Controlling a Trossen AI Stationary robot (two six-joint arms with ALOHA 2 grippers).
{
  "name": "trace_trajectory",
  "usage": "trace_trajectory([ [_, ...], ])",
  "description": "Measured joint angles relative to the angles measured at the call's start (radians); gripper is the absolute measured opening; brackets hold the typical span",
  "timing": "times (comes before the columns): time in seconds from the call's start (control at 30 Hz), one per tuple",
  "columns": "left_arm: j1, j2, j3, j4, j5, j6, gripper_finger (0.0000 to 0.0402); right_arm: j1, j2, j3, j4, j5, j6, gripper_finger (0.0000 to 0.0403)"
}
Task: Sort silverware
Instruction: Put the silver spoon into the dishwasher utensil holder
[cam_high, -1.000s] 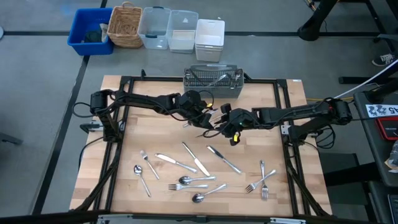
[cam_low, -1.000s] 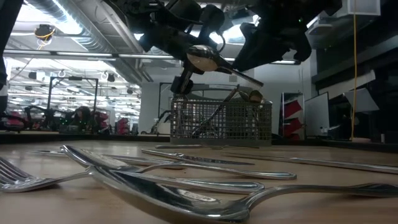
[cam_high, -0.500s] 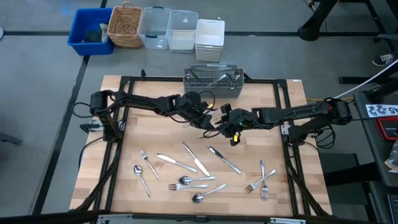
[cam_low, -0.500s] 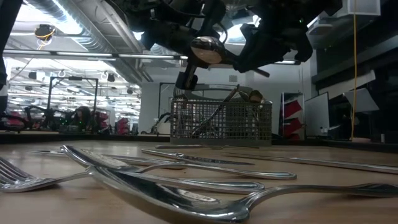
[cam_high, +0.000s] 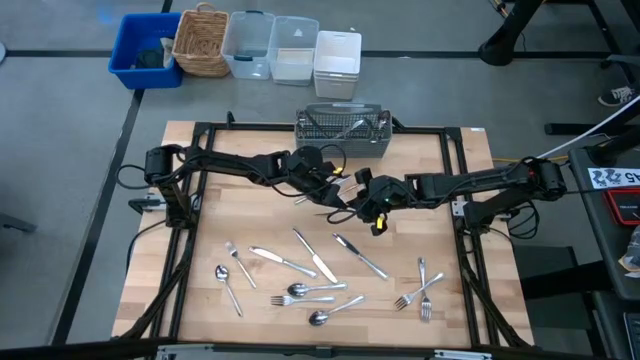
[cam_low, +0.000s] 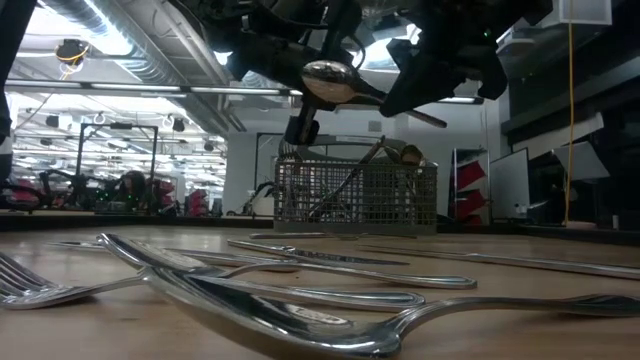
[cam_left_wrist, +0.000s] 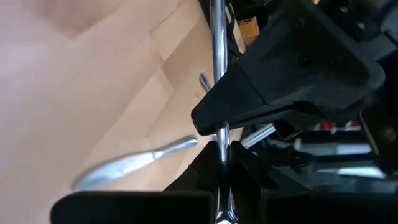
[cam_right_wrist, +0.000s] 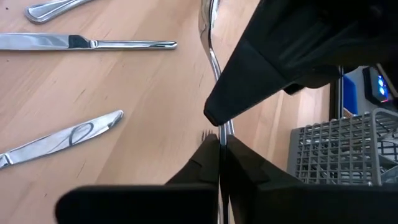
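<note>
Low view | spoon held above table | left gripper and right gripper both clamped on it

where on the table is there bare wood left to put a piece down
Free: the strip between the mesh basket and the left table edge, and the right side above the forks. Crowded: the front, with knives and spoons, and the centre, where both grippers, left and right, hold one spoon.
</note>
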Motion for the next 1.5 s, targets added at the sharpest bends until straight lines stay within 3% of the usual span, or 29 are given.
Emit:
trace_trajectory([
  [0.3, 0.037, 0.000, -0.004, 0.053, -0.001, 0.181, 0.0017, -0.002, -0.007, 0.000, -0.009, 0.079, 0.013, 0.0007],
  [0.53, 0.116, -0.003, -0.001, 0.092, 0.097, 0.244, 0.0018, -0.006, -0.037, 0.003, -0.002, 0.147, 0.032, 0.0006],
  [0.73, 0.145, -0.005, 0.000, 0.125, 0.193, 0.250, 0.0018, -0.052, -0.055, 0.005, 0.011, 0.133, 0.032, 0.0005],
  [0.93, 0.157, -0.005, 0.000, 0.123, 0.201, 0.226, 0.0018, -0.088, -0.055, 0.003, 0.021, 0.075, 0.029, 0.0005],
  [1.2, 0.169, -0.005, 0.000, 0.128, 0.204, 0.260, 0.0020, -0.086, -0.055, 0.003, 0.025, 0.077, 0.026, 0.0005],
  [1.5, 0.168, -0.012, 0.002, 0.142, 0.188, 0.307, 0.0119, -0.087, -0.053, -0.003, -0.007, 0.071, 0.028, 0.0005],
])
